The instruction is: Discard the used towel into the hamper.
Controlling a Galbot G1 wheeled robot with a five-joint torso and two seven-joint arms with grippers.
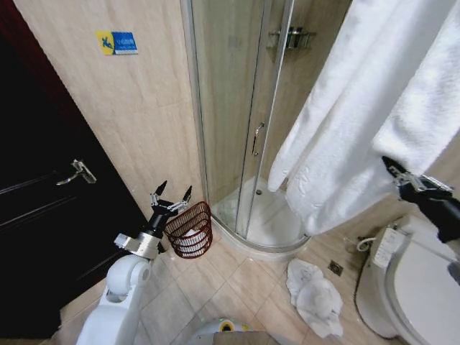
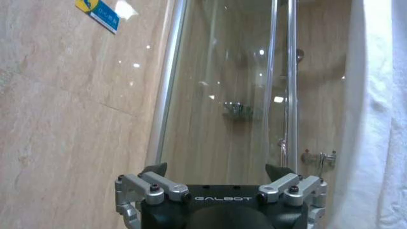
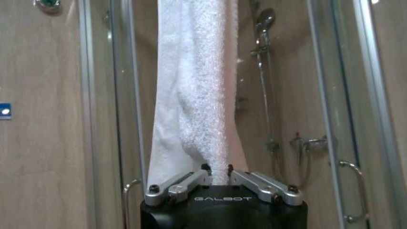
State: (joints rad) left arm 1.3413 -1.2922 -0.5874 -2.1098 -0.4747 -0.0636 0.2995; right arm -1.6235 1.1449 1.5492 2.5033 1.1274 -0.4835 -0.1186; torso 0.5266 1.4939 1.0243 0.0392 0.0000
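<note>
**Towel held up by the shower**

Our right end effector [image 3: 217, 171] is clamped on the white towel [image 3: 190, 86], raised beside the shower. Our left end effector [image 1: 171, 195] stands apart, empty, just beside the hamper [image 1: 191, 230] on the floor.

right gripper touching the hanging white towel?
Touching. Right wrist view: the right gripper has its fingers closed on the large white terry towel, pinched at the tips.
</note>
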